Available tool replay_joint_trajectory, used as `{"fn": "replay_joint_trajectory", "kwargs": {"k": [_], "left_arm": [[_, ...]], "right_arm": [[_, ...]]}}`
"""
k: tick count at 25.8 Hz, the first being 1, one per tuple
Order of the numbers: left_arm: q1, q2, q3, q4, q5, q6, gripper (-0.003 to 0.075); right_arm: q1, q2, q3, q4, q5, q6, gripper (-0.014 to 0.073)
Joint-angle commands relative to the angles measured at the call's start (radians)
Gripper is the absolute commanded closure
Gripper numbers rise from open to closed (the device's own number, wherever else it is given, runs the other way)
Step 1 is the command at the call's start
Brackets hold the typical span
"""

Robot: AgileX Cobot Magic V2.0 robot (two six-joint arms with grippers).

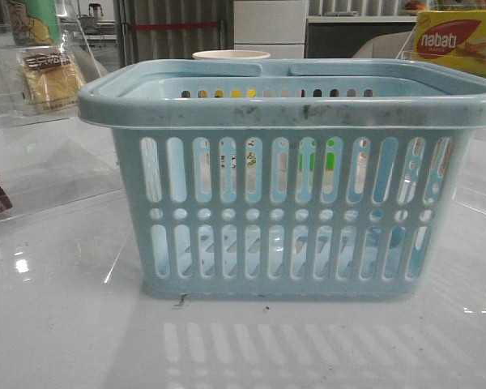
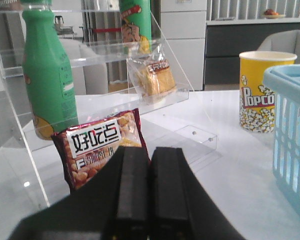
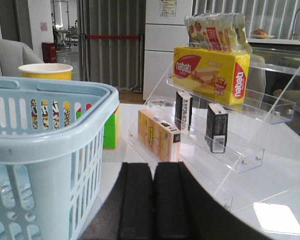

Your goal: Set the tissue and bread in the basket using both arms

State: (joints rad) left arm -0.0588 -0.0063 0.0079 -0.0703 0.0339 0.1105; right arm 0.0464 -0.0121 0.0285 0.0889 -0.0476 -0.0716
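Observation:
The light blue basket (image 1: 287, 178) stands in the middle of the table, also seen as the basket (image 2: 292, 135) and the basket (image 3: 45, 150) in the wrist views. The bread (image 1: 53, 77), in a clear bag, sits on the left acrylic shelf; the left wrist view shows the bread (image 2: 155, 75) beyond my left gripper (image 2: 150, 150), which is shut and holds nothing. Two dark tissue packs (image 3: 216, 127) stand upright on the right acrylic shelf, ahead of my shut, empty right gripper (image 3: 152, 165). Neither gripper shows in the front view.
A maroon snack packet (image 2: 97, 147) and a green bottle (image 2: 50, 75) stand close before the left gripper. A popcorn cup (image 2: 262, 90) is behind the basket. On the right shelves are a nabati box and a tan box; a green block (image 3: 110, 132) is behind the basket.

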Motion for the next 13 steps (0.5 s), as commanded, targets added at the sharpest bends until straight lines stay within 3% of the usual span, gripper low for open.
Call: {"fn": "replay_joint_trajectory", "kwargs": {"k": [1,13], "left_arm": [[-0.008,-0.019,-0.035,-0.009,-0.122,-0.004,0.0629],[-0.008,-0.013,-0.305,-0.012,-0.003,-0.004,0.0629]], "right_arm": [[-0.004,-0.017,-0.039,-0.011,-0.092,-0.006,0.054],[-0.004,0.02,-0.314,-0.011,0.09,-0.006,0.054]]}}
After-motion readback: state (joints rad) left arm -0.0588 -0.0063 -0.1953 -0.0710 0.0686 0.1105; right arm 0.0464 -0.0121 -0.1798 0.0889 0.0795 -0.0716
